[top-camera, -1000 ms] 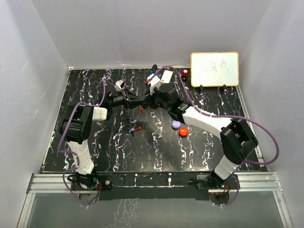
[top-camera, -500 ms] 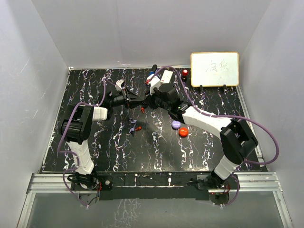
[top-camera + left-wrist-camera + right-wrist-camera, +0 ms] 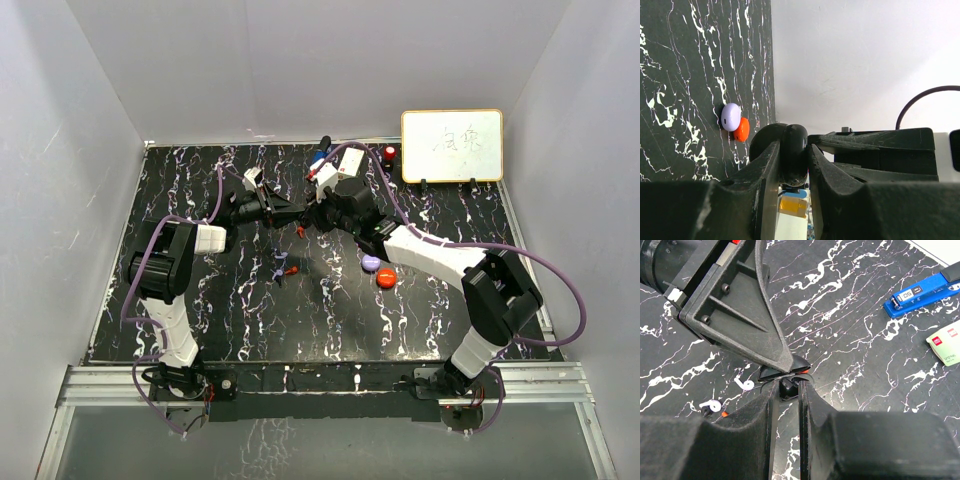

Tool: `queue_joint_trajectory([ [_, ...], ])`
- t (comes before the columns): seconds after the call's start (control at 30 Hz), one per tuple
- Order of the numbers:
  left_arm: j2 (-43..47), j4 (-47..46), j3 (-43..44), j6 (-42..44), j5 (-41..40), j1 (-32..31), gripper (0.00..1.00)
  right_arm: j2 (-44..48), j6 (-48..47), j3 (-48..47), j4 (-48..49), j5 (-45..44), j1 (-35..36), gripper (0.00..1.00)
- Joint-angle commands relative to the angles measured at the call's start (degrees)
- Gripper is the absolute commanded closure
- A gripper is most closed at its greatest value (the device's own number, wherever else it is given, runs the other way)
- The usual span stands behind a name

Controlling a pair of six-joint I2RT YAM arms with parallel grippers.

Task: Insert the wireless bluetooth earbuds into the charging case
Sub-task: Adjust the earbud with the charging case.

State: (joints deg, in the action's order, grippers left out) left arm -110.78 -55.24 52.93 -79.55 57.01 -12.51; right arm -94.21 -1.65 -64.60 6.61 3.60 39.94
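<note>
Barely shifted, arms meet toward the counter's (image 3: 330, 310) 12 o'clock: left end effector (image 3: 793, 146) clamps black case (image 3: 795, 167); right end effector (image 3: 788, 385), near-closed, nips unidentifiable dark part (image 3: 788, 390).

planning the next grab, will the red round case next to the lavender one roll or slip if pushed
The red round case looks like a low puck lying flat, so it would probably slide rather than roll. Its rounded, smooth-looking shell may squirt out when squeezed. It seems to touch the lavender case, so a push toward that would likely move both.
</note>
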Motion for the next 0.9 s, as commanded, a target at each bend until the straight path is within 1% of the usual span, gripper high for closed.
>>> queue_joint_trajectory([
  [0.0,4.7,-0.5,2.2,0.0,1.3,-0.2,1.0,-0.2,-0.5,0.2,3.6,0.0,-0.3,0.91],
  [0.63,5.7,0.0,2.0,0.5,1.5,-0.2,1.0,-0.5,-0.4,-0.1,3.8,-0.2,-0.5,0.91],
  [0.87,5.7,-1.4,1.6,0.6,1.8,-0.2,1.0,-0.1,-0.5,0.1,3.7,0.3,-0.4,0.91],
])
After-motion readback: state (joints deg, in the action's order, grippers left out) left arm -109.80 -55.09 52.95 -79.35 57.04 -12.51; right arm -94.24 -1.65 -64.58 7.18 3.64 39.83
